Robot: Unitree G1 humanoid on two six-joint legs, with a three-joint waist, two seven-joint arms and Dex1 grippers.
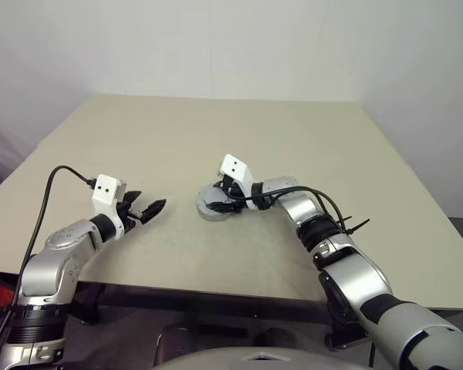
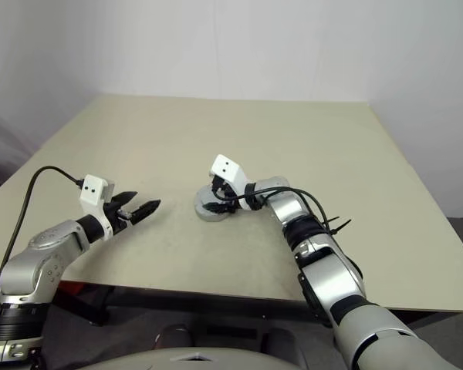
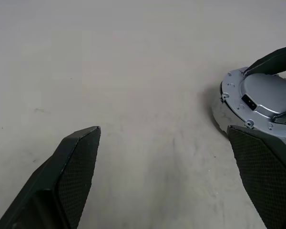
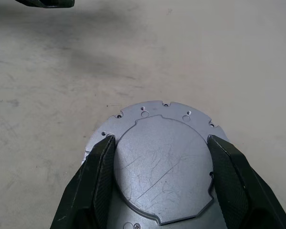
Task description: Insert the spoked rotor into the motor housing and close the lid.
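Lid is seen seated flat on the motor housing, near the middle of the surface; only the housing's flanged rim with its small holes is exposed around it. No rotor is seen, so it is judged to be inside already, and the closing step is judged to be in hand or nearly done. The right gripper is set over the lid, its fingers a little over half open and bracketing the raised round face; whether they press its edge cannot be told. The left gripper hovers well apart to the left, fingers fully spread and empty. Next move is judged to call for checking the seating, then releasing and lifting straight off without dragging the lid.
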